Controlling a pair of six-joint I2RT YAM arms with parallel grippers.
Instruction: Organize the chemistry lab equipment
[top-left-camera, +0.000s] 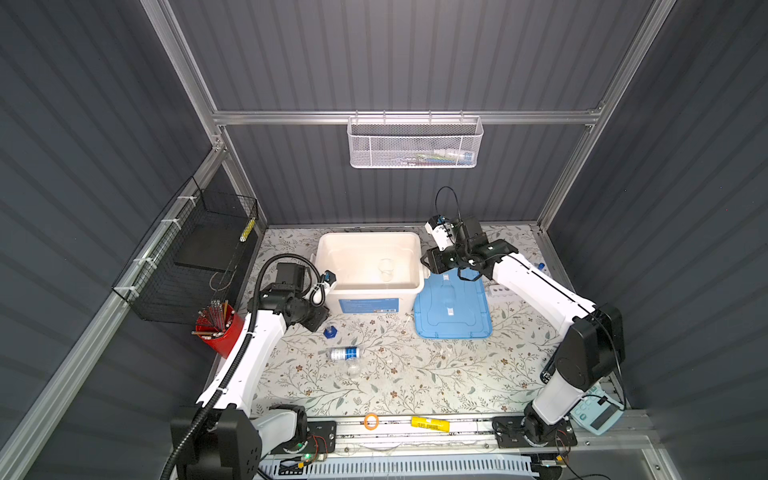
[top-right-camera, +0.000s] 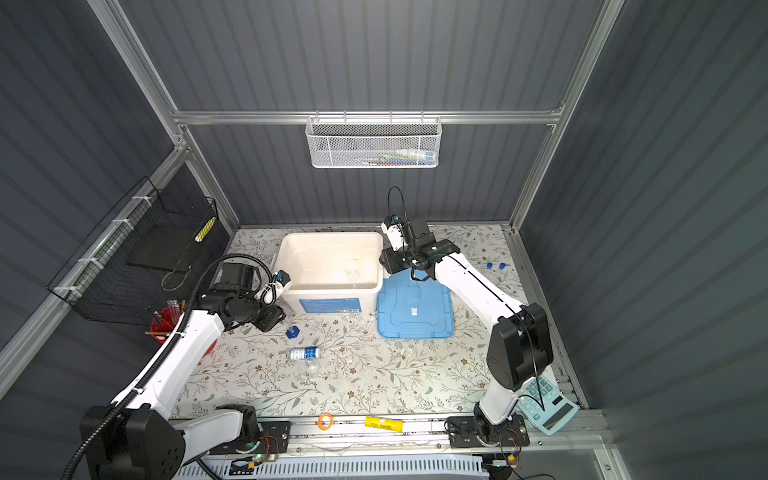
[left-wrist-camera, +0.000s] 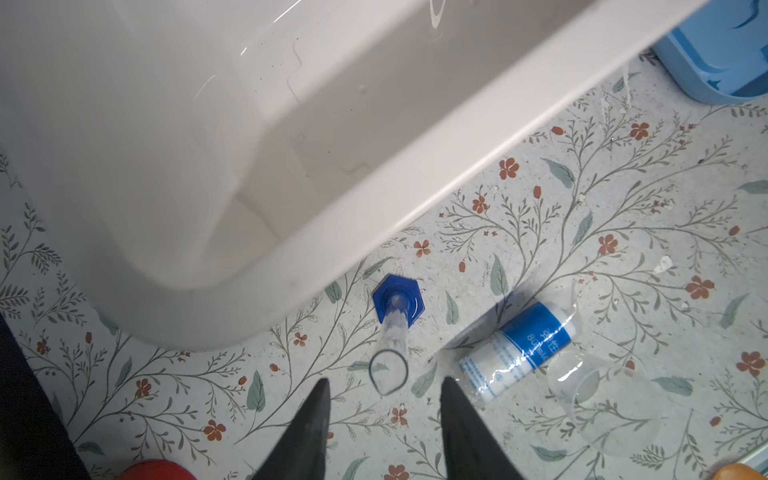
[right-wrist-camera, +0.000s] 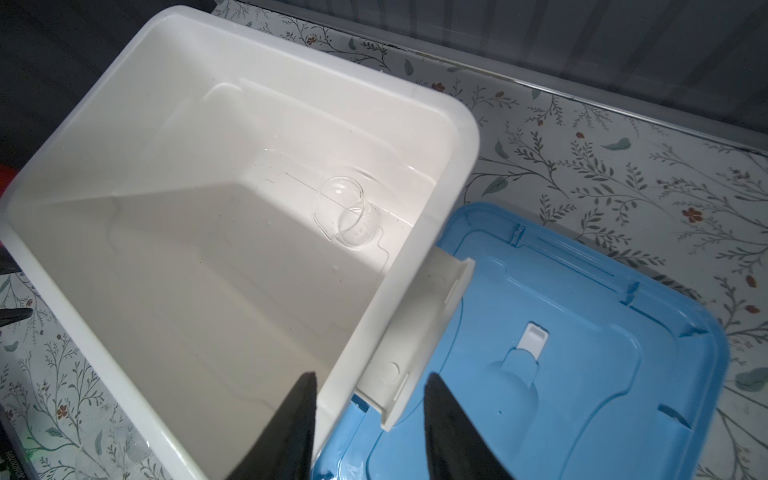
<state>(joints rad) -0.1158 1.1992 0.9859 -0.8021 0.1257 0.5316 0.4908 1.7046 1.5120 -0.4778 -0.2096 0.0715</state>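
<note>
The left gripper (left-wrist-camera: 385, 380) has its jaws spread and empty, right by the top of the cylinder (left-wrist-camera: 395, 332), which stands on the table (left-wrist-camera: 582, 249) beside the tub (left-wrist-camera: 415, 178). The right gripper (right-wrist-camera: 370, 374) is spread and empty too, over the tub's edge. A bump from a jaw could tip the thin cylinder onto the bottle (left-wrist-camera: 519, 349)

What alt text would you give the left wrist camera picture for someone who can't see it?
The left gripper, dark fingers apart, hovers close to a clear cylinder on a blue hexagonal base, upright on the floral table. A white bin stands nearby; a blue-labelled white bottle lies beside a clear vessel.
</note>
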